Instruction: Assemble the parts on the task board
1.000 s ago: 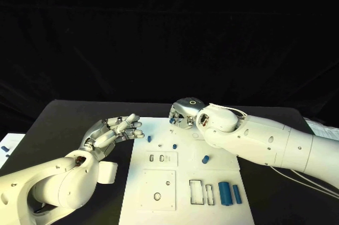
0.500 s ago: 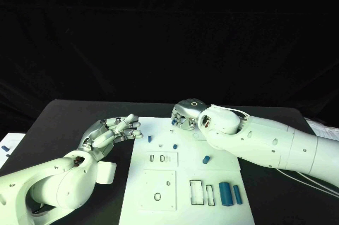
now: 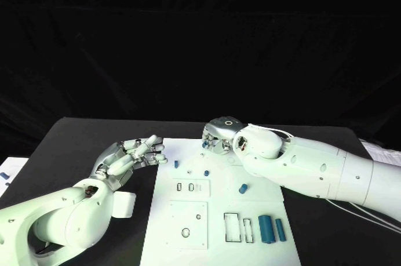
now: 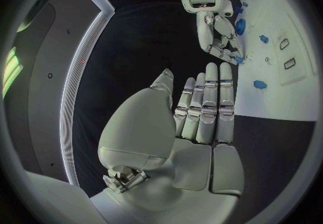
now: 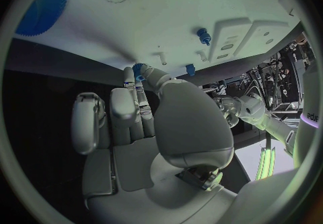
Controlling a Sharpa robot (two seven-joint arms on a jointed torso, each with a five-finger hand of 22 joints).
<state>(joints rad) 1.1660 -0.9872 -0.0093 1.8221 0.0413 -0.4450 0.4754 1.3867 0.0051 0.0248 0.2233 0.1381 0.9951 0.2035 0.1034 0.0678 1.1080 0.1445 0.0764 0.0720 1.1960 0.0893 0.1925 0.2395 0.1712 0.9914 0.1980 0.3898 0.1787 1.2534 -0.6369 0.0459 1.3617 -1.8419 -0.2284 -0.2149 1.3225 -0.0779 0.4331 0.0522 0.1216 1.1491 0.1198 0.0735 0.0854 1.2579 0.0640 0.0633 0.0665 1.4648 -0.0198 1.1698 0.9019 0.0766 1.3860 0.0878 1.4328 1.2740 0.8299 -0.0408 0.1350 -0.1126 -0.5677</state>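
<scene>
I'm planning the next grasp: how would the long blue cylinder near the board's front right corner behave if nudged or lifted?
The blue cylinder lies on its side on the flat task board, so a sideways nudge would probably roll it. It looks rigid and smooth, likely slippery in a pinch. A slimmer blue piece beside it might get knocked.

Two parts lie side by side near the task board's right edge.

A black tabletop carries everything. A black backdrop hangs behind it, and a white sheet lies by its left edge.
</scene>
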